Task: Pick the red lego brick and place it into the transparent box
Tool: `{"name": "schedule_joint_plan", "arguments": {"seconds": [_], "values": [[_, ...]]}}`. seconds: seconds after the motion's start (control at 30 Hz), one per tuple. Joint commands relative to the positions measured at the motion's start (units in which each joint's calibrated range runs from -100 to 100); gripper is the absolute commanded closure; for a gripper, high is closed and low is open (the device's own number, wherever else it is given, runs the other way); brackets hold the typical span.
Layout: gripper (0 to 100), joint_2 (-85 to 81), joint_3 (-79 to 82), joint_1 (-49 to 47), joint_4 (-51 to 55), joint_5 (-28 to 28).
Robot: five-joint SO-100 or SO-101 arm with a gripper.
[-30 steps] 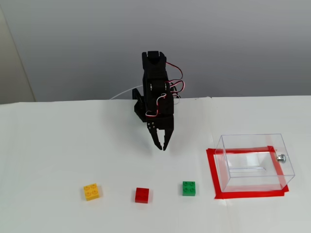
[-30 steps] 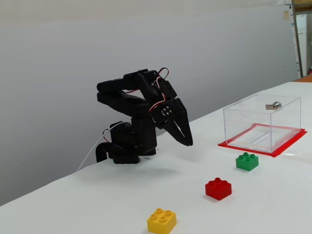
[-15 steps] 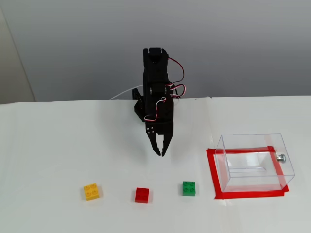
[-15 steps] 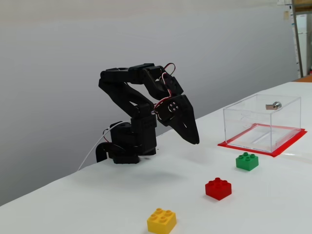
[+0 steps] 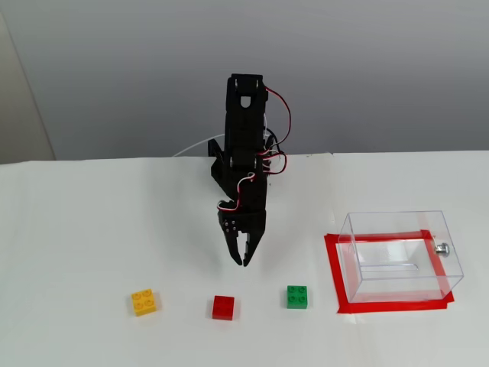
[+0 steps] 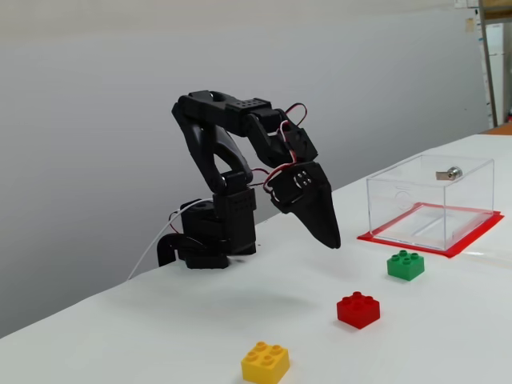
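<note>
The red lego brick [image 5: 224, 306] [image 6: 358, 309] lies on the white table between a yellow brick and a green one. My black gripper [image 5: 242, 261] [image 6: 334, 242] hangs above the table, behind and slightly right of the red brick in a fixed view, tips pointing down. Its fingers are close together with nothing between them. The transparent box [image 5: 400, 256] [image 6: 430, 201] stands at the right on a red tape rectangle, a silver knob [image 5: 441, 248] on its side, with nothing inside.
A yellow brick [image 5: 144, 301] [image 6: 266, 362] lies left of the red one and a green brick [image 5: 297, 297] [image 6: 406, 265] lies right of it, near the box. The arm's base [image 6: 206, 236] sits at the back of the table by the grey wall.
The arm has stretched forward over the last second. The gripper has come nearer the red brick and stayed shut. The bricks and box have not moved.
</note>
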Motion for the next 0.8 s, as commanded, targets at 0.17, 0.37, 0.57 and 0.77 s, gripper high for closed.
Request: {"name": "schedule_joint_plan", "arguments": {"seconds": [0.17,0.37,0.57,0.77], "values": [[98,9.0,-9.6,0.8,-0.6,2.0],[87,11.9,-11.7,0.8,-0.6,1.9],[67,12.6,-11.8,1.3,-0.7,1.9],[65,13.5,-11.7,2.3,-6.1,1.8]]}}
